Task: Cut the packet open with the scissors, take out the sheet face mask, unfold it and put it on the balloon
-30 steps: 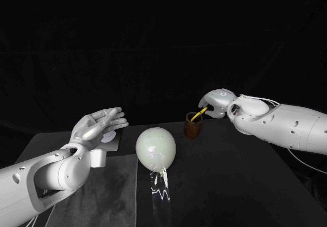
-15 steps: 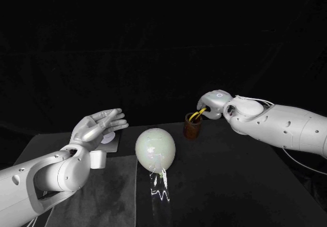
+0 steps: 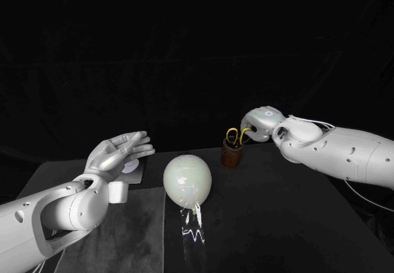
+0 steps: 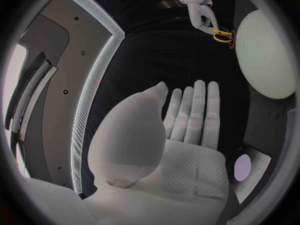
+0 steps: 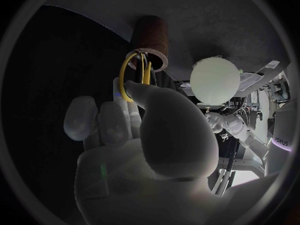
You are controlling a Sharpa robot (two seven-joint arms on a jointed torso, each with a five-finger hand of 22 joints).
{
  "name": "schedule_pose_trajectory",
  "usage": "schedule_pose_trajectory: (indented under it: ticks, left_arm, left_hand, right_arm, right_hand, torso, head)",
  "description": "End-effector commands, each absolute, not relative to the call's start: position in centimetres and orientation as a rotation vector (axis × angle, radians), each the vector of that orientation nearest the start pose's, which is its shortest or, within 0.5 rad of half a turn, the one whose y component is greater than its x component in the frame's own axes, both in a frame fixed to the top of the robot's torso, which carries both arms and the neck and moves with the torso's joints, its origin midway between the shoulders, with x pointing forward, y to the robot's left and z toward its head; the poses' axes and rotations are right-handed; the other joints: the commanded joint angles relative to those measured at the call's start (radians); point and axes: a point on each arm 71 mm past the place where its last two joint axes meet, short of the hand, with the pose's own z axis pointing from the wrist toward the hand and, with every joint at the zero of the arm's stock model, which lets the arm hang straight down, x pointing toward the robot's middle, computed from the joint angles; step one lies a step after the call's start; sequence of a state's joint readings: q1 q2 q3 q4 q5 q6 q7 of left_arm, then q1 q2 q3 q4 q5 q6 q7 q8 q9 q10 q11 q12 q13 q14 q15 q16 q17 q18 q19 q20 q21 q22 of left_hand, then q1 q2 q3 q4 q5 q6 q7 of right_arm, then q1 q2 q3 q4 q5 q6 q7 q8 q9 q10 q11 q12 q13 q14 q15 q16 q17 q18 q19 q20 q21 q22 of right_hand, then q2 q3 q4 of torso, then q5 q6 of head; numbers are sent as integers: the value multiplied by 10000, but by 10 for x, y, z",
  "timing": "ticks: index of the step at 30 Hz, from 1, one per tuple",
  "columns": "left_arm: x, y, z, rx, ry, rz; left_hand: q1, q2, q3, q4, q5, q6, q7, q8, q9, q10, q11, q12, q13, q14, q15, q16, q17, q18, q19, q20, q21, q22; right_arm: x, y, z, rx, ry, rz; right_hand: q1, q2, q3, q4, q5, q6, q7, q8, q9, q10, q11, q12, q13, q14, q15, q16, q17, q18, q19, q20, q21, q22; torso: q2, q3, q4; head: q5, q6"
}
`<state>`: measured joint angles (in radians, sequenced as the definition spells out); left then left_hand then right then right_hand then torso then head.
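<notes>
We judge it barely begun: our right hand (image 3: 263, 124) is at the yellow-handled scissors (image 3: 234, 135) in the brown cup (image 3: 233, 157), grip closed on them, our left hand (image 3: 122, 151) hovers empty, fingers straight, by the packet (image 3: 131, 166) near the bare balloon (image 3: 187, 179), so cutting onward remains

A robot lab set-up: black table (image 3: 271, 227) against a black backdrop (image 3: 197, 57).

The head camera looks down on the table (image 3: 287, 219). The wrist cameras sit close behind the left hand (image 4: 184, 140) and right hand (image 5: 147, 150). All share the balloon (image 3: 187, 179).
</notes>
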<state>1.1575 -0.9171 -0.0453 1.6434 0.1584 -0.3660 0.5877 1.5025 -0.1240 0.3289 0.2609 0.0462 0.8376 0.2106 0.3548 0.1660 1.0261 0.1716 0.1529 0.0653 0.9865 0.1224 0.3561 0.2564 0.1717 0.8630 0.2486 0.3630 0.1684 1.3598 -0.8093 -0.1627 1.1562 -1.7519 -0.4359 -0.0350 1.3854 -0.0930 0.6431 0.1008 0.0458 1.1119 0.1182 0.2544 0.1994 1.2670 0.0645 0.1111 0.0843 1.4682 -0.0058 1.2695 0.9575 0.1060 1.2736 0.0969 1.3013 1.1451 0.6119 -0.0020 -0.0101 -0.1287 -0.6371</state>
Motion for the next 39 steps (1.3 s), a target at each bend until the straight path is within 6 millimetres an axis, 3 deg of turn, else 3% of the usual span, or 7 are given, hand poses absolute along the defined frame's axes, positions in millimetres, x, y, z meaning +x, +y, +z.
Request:
schedule_pose_trajectory:
  ticks: [1,12,26,29,32,35,39]
  left_arm:
    - [461,218,-181,-12251,12214,-16503]
    - [464,217,-182,-12252,12239,-16549]
    - [472,218,-185,-12185,12086,-16726]
    - [475,220,-186,-12344,11961,-16744]
    - [478,223,-188,-12911,11672,-16556]
    - [480,223,-189,-13144,11532,-16461]
    - [485,225,-189,-13216,11366,-16311]
  left_hand:
    - [-7,-58,47,20,32,22,246,-61,-15,54,26,-52,-10,60,23,52,18,115,63,-9,37,-11]
    - [-3,-45,69,26,32,19,247,-75,-22,52,29,-78,-11,49,27,43,23,113,61,-9,33,-16]
    - [52,-115,189,1,32,-13,159,-181,-69,169,-10,-227,-6,-140,48,-121,21,88,-58,30,-63,-88]
    - [48,-172,221,-1,32,-5,155,-213,-82,204,-9,-307,-11,-215,64,-206,17,63,-192,87,-155,-142]
    - [63,-291,329,-54,29,-40,193,-320,-124,227,59,-544,-16,-840,237,-698,-100,11,-706,281,-492,-327]
    - [95,-360,407,-152,29,-160,272,-435,-169,90,172,-749,-18,-1468,437,-1107,-244,-65,-1136,385,-760,-470]
    - [128,-426,450,-268,28,-304,315,-551,-212,-139,252,-908,-27,-1761,539,-1326,-325,-191,-1530,416,-1012,-605]
  right_arm:
    - [549,-295,-140,-3956,13372,2240]
    - [543,-297,-113,-2519,13219,2788]
    - [555,-288,-56,534,13080,3619]
    - [561,-276,-49,856,13088,3884]
    - [571,-258,-45,1080,13079,4130]
    - [582,-240,-42,1272,13036,4348]
    - [594,-217,-40,1679,12883,4691]
  right_hand:
    - [-74,42,131,19,26,-132,-41,189,213,189,-86,-23,-16,8,-76,74,0,-120,-1,-75,55,34]
    - [-75,-50,276,5,26,-354,-37,519,557,279,-96,-111,-37,-25,-91,76,-42,-119,-14,-97,34,61]
    - [48,-176,612,-168,99,-570,-8,905,967,428,-109,-168,-16,-10,-133,175,79,-146,107,-100,132,257]
    - [51,-190,666,-197,107,-599,4,953,1020,449,-112,-173,-9,2,-141,212,131,-158,151,-95,172,321]
    - [48,-190,727,-224,131,-628,11,1002,1077,468,-110,-180,-2,17,-144,258,200,-174,211,-91,227,408]
    - [41,-193,757,-240,143,-646,21,1029,1109,480,-108,-183,3,23,-145,276,217,-174,217,-90,234,419]
    - [26,-209,812,-293,146,-683,41,1090,1182,511,-103,-187,16,36,-145,321,270,-177,238,-87,256,452]
  torso:
    - [-2,2,-8]
    - [-46,-11,-6]
    - [-270,-97,-8]
    - [-288,-120,-15]
    - [-280,-124,-13]
    - [-266,-115,16]
    - [-159,-106,109]
  head:
    - [-31,22]
    - [-110,152]
    - [-174,186]
    - [-85,191]
    - [74,195]
    - [171,210]
    - [310,247]
